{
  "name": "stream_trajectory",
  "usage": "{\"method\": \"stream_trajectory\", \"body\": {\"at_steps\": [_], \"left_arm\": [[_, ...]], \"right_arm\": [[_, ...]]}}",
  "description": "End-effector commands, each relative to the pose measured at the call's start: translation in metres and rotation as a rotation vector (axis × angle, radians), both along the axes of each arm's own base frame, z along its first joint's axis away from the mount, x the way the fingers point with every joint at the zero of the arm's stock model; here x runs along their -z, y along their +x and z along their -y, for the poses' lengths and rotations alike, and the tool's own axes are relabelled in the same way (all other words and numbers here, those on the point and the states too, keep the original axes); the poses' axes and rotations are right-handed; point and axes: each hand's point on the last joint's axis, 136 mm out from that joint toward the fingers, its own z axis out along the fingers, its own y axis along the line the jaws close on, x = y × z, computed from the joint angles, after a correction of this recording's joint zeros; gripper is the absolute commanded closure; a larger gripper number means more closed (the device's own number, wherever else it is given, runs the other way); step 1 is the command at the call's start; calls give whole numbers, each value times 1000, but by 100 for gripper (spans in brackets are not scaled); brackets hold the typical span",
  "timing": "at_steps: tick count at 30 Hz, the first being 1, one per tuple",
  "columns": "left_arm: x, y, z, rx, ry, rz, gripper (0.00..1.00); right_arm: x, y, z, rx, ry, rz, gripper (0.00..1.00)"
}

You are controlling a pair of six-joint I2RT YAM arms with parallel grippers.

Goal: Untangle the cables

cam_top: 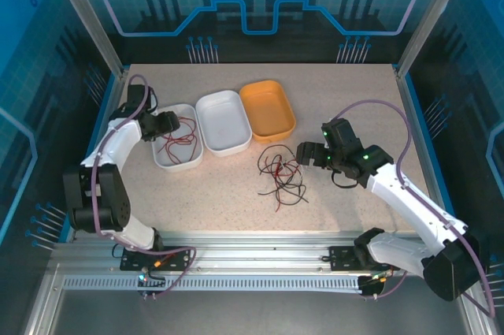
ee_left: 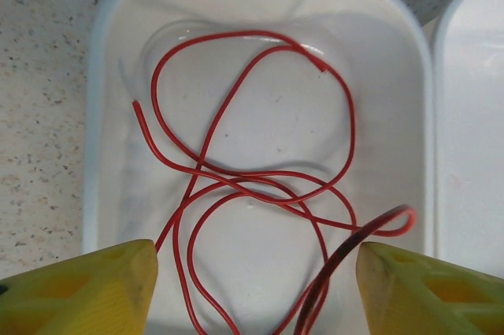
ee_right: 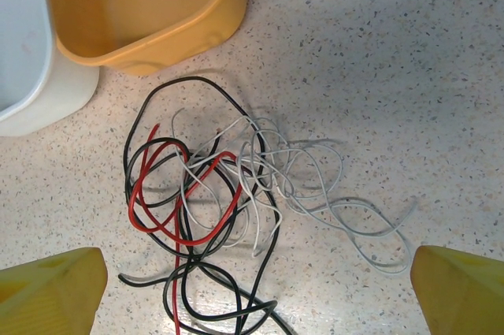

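The cables lie in two places on the speckled table (cam_top: 346, 98). A few red cables (ee_left: 252, 185) rest in loose, crossing loops on the floor of the left white tray (ee_left: 94, 154), the leftmost of three trays set side by side at the far left of the table. The left gripper (ee_left: 256, 260) hangs directly above that tray with its yellow fingers (ee_left: 94, 288) spread wide apart and nothing clamped between them. One red loop rises close to the camera beside the right-hand finger, and whether it touches that finger cannot be told. In the top view the same gripper (cam_top: 167, 125) sits over the far half of that tray (cam_top: 181, 165), with the red strands (cam_top: 179, 139) showing just to its right. The middle white tray (cam_top: 224, 122) and the orange tray (cam_top: 268, 106) stand just beside it to the right, each touching its neighbour. The tangle of cables (cam_top: 282, 173) lies on the bare table, just near of the orange tray and apart from it. From the right wrist this tangle (ee_right: 228, 209) shows black strands (ee_right: 126, 163), a red strand (ee_right: 132, 205) and whitish-grey strands (ee_right: 378, 234) knotted through one another, the pale ones trailing to the right. The right gripper (ee_right: 258, 272) hovers above the heap with its jaws fully apart and empty; in the top view it (cam_top: 309, 154) stands just right of the tangle
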Motion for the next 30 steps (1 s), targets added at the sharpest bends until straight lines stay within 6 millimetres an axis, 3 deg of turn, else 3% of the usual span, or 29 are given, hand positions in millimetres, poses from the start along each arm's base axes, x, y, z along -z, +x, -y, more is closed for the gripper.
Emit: {"method": "stream_trajectory", "body": {"at_steps": [1,7,12,20,24,30], "left_arm": [[-23,-2,-6,-15,22,43,30],[-33,-5,10,24,-57,85,29],[-33,-11,38,103,-188,100,39],[-7,-49,59,143,-153,-3,45],[4,-64,66,135,-99,-36,58],[20,-73,85,138,-182,-28,73]], "right_arm": [[-10,7,-2,-6,16,24,0],[-10,6,-1,-3,15,25,0],[-9,8,-3,0,18,25,0],[-3,9,-4,1,13,7,0],[0,10,-5,0,14,0,0],[5,11,-8,0,23,-6,0]]}}
